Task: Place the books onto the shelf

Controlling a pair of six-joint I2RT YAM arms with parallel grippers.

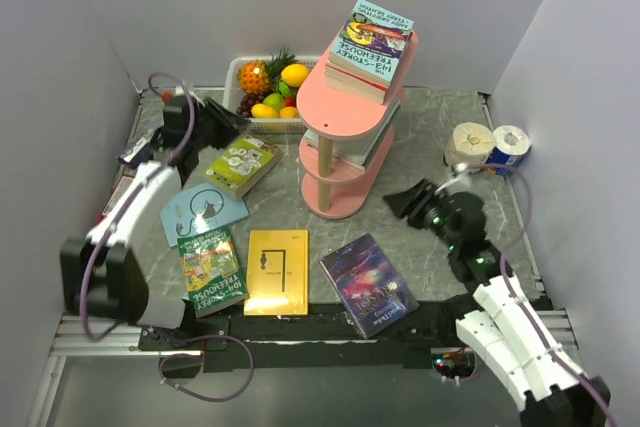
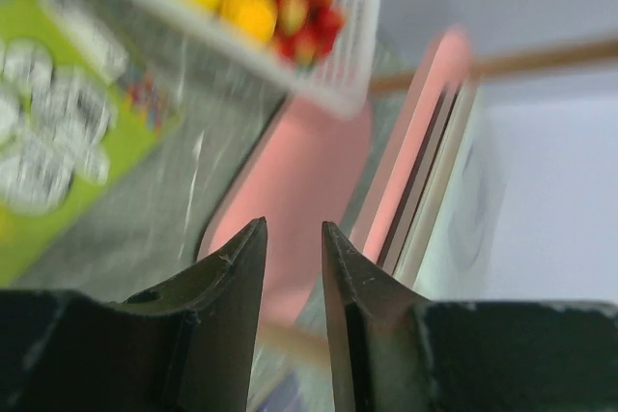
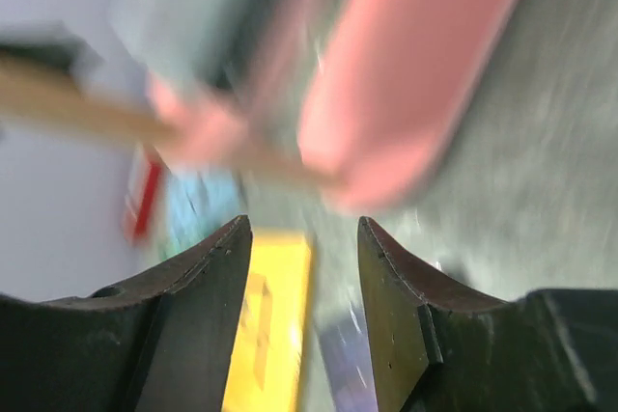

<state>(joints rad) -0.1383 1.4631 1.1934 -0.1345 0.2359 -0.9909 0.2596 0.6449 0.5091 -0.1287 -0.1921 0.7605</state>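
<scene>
Table point(image 1: 440, 117): grey marbled surface carrying all the items listed below.
Front row of books: green Treehouse book point(image 1: 212, 272) on the left, yellow book point(image 1: 277, 272) just beside it, dark purple galaxy book point(image 1: 368, 284) on the right. All three lie flat with the cover up.
Light-blue book point(image 1: 203, 212): flat, just beyond the green one, its left edge under the left arm.
Right gripper point(image 3: 304, 227): jaws apart with nothing between them. It is well above the table and aimed at the base of the shelf point(image 1: 345, 117).
Lime-green book point(image 1: 243, 162): flat, left of the shelf.
Left gripper point(image 2: 294, 229): jaws parted by a narrow gap, nothing held. It hangs above the far end of the lime-green book and faces the shelf.
Shelf: pink, three oval tiers on pale posts, upright near the table's middle.
Top-tier stack point(image 1: 372, 47): several books lying flat, a light-blue Treehouse cover uppermost.
Middle-tier books point(image 1: 375, 142): a few lying flat.
Fruit basket point(image 1: 262, 87): white, far left, behind the shelf.
Paper rolls point(image 1: 470, 142): far right.
</scene>
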